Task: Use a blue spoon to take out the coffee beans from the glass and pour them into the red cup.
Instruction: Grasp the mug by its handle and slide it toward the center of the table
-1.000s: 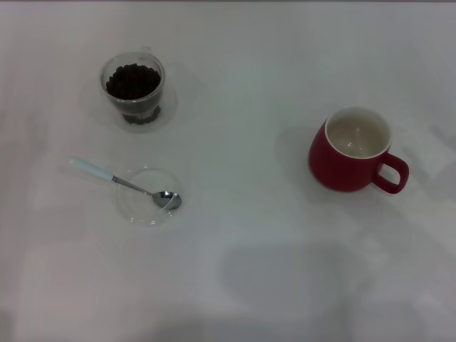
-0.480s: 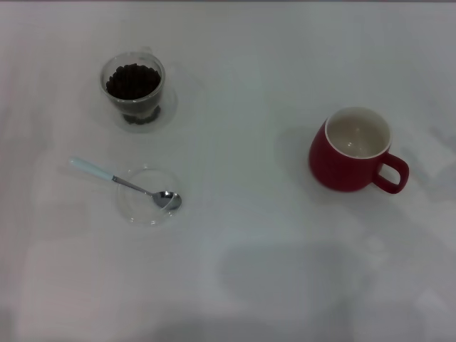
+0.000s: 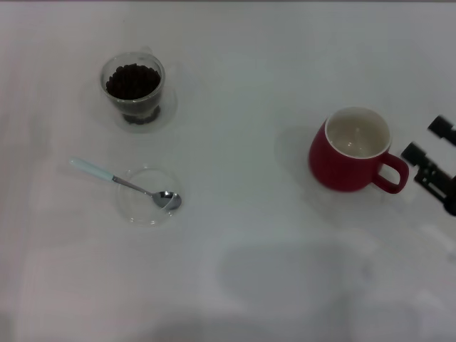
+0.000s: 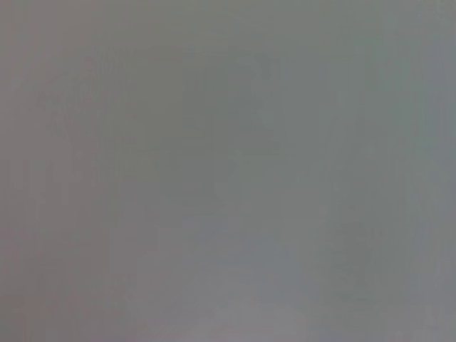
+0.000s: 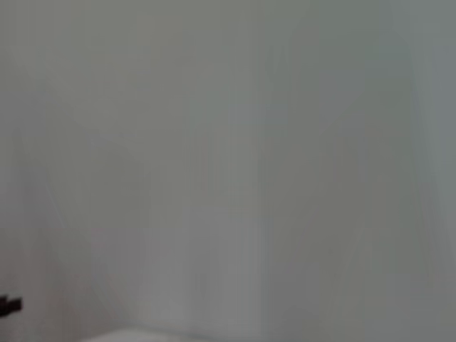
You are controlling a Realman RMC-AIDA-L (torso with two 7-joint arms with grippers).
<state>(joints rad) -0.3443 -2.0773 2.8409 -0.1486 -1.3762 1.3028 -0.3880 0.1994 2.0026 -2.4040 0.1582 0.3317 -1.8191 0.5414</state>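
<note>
The glass [image 3: 133, 88] stands at the far left of the white table, filled with dark coffee beans [image 3: 132, 80]. The blue spoon [image 3: 128, 184] lies nearer to me, its pale handle pointing left and its metal bowl resting on a flat clear round dish [image 3: 147, 196]. The red cup [image 3: 354, 149] stands at the right, empty, its loop handle pointing right. My right gripper [image 3: 426, 148] shows at the right edge, open, just right of the cup's handle and apart from it. My left gripper is out of view.
The white table [image 3: 242, 271] spreads around the objects. Both wrist views show a blank pale surface, the right one also a small dark object at its lower left.
My right gripper has come into the head view from the right edge, close to the red cup's handle. The glass, spoon and cup have not moved.
</note>
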